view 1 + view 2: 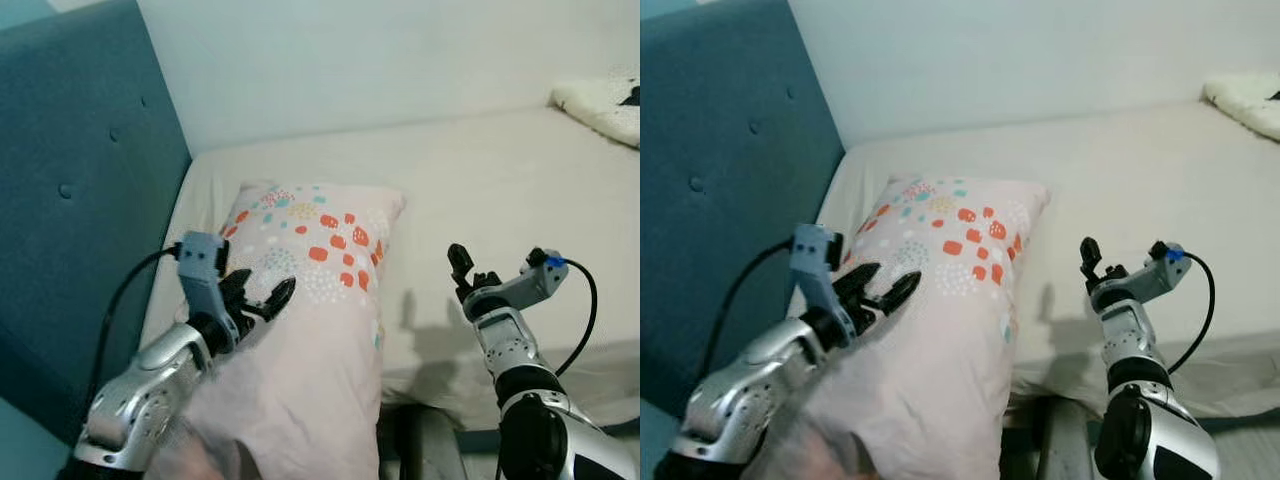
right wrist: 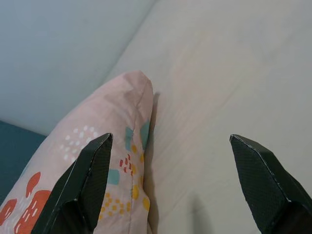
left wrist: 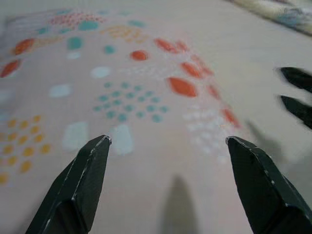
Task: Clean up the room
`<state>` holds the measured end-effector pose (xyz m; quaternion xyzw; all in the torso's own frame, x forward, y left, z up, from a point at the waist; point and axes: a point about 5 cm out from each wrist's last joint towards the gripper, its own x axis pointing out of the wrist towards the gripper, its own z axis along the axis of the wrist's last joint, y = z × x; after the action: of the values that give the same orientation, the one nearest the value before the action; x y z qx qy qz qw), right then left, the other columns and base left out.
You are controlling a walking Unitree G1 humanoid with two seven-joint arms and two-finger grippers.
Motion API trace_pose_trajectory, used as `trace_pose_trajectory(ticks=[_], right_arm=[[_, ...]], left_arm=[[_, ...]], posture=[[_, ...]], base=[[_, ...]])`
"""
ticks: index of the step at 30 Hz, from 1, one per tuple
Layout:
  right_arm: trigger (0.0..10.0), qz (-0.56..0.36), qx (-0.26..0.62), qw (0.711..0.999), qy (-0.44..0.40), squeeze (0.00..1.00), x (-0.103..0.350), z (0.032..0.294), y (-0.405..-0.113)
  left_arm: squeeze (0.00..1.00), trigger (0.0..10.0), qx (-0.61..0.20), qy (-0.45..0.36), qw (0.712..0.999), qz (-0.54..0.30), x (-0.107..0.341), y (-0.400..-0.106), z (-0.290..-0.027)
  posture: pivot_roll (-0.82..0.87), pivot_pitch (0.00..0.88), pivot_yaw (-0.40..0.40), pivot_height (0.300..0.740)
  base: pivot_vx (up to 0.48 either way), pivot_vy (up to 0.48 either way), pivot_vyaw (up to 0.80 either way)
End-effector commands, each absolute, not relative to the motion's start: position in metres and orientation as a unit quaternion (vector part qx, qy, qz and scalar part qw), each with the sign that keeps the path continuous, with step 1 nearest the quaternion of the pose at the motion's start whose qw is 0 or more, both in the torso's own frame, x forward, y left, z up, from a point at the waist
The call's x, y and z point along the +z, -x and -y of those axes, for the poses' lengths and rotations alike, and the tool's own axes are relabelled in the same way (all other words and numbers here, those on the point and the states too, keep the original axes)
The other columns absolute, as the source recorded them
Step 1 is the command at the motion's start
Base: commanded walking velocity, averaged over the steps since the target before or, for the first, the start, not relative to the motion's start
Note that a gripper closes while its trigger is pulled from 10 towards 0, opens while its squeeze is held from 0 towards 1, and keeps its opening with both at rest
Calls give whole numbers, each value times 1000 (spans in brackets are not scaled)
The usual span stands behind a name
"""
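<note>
Patterned pillow (image 1: 310,300) lies on the bed (image 1: 500,180) by the teal headboard (image 1: 70,200). Left claw (image 1: 262,296) hovers over it, fingers apart. Right claw (image 2: 170,161) is spread wide too, beside the pillow.

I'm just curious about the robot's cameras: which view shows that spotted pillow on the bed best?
The left eye view shows the pillow nearly whole, lying on the bed beside the headboard. The right eye view matches it. The left wrist view gives a blurred close-up of its pattern; the right wrist view catches one corner.
</note>
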<state>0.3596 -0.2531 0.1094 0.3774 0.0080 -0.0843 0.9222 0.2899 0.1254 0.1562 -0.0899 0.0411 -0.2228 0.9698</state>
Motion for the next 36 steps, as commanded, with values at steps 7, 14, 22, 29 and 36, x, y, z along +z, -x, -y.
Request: trace_pose_trajectory(ticks=[7,14,22,29,36], right_arm=[[10000,-8,-58,930,-362,0,113,239,-363],[10000,0,-61,932,-357,0,114,245,-361],[10000,19,-61,932,-356,0,122,247,-360],[10000,27,-57,933,-354,0,127,246,-361],[10000,41,-59,931,-357,0,135,249,-362]], left_arm=[[0,10000,-184,-100,973,-91,125,-313,-105],[0,10000,-214,-186,945,-166,92,-311,-101],[0,10000,-95,-146,951,-256,68,-314,-116],[0,10000,-38,-91,952,-291,58,-315,-129],[0,10000,1,-66,936,-346,38,-302,-147]], posture=[[66,0,45,497],[55,0,53,497],[43,0,63,497],[44,0,64,497],[53,0,65,497]], base=[[0,0,0],[0,0,0],[0,0,0],[0,0,0],[0,0,0]])
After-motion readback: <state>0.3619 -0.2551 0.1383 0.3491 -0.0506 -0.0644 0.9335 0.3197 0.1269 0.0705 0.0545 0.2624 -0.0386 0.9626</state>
